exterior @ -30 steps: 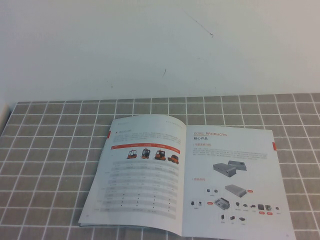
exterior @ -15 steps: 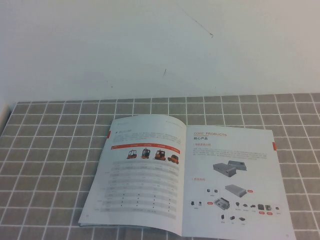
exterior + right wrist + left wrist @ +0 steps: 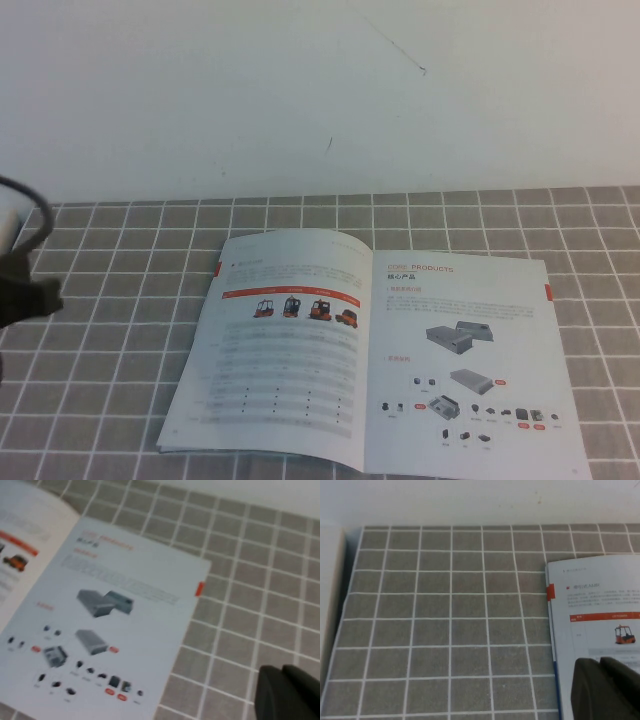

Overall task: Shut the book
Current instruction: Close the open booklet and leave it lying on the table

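- A bare white wall (image 3: 300, 90) stands behind the worktop (image 3: 110, 350), which is grey with a white grid.
- The book (image 3: 370, 350) lies open and face up toward the worktop's near edge, reaching from left of the middle out to the right. Both pages lie flat, so we judge the closing not yet begun.
- The left page (image 3: 285, 350) carries small orange trucks above a table. The right page (image 3: 470, 350) carries grey boxes and small parts. The print is too small for us to read.
- The left arm (image 3: 30, 298) shows at the worktop's left edge, well apart from the book. Most of it is cut off there.
- The left gripper (image 3: 602, 685) points toward the outer edge of the left page. We take this as lining up to lift that page over the spine.
- We cannot tell whether the left gripper is open or closed, since only a dark part of it shows.
- The right gripper (image 3: 287, 690) hangs over bare worktop near the right page's outer edge, and it is out of the high view.
- We cannot tell the right gripper's state either. It may be parked, or placed to steady that side of the book.
- The book's near right corner is cut off in the high view.
- A pale strip (image 3: 330, 605) runs along the worktop's left edge, and it is too plain for us to name.
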You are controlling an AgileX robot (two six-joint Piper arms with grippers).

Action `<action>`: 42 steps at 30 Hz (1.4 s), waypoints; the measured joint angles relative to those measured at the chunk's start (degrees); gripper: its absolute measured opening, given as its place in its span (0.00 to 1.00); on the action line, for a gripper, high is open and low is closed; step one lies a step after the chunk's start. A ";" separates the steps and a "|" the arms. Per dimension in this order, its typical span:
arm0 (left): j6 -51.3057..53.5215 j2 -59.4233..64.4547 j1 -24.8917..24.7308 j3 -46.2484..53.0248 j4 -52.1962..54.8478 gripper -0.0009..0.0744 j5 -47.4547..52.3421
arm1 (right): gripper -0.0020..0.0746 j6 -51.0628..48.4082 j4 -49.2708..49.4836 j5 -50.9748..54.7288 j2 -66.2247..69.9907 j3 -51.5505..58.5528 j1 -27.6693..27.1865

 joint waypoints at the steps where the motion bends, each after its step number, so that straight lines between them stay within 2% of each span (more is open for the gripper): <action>1: 0.48 2.74 0.00 -0.74 -0.91 0.01 -0.56 | 0.02 -3.11 2.88 0.57 3.42 -1.15 0.00; 8: 5.08 19.87 0.00 -4.73 -7.17 0.01 -3.56 | 0.02 -19.78 19.86 -0.33 26.57 -4.60 1.33; 15: 13.11 33.65 0.00 -7.69 -16.30 0.01 -3.08 | 0.02 -23.91 22.56 -6.79 41.88 -7.13 7.80; 27: 20.83 49.94 0.00 -14.39 -26.92 0.01 -3.08 | 0.02 -27.10 23.62 -10.47 49.95 -8.50 9.36; 35: 21.19 54.11 0.00 -16.45 -29.23 0.01 -3.27 | 0.02 -27.81 24.64 -10.63 54.47 -8.80 9.36; 42: 22.39 55.90 -2.45 -17.05 -29.39 0.01 -3.27 | 0.02 -27.93 24.86 -10.21 54.96 -9.31 9.36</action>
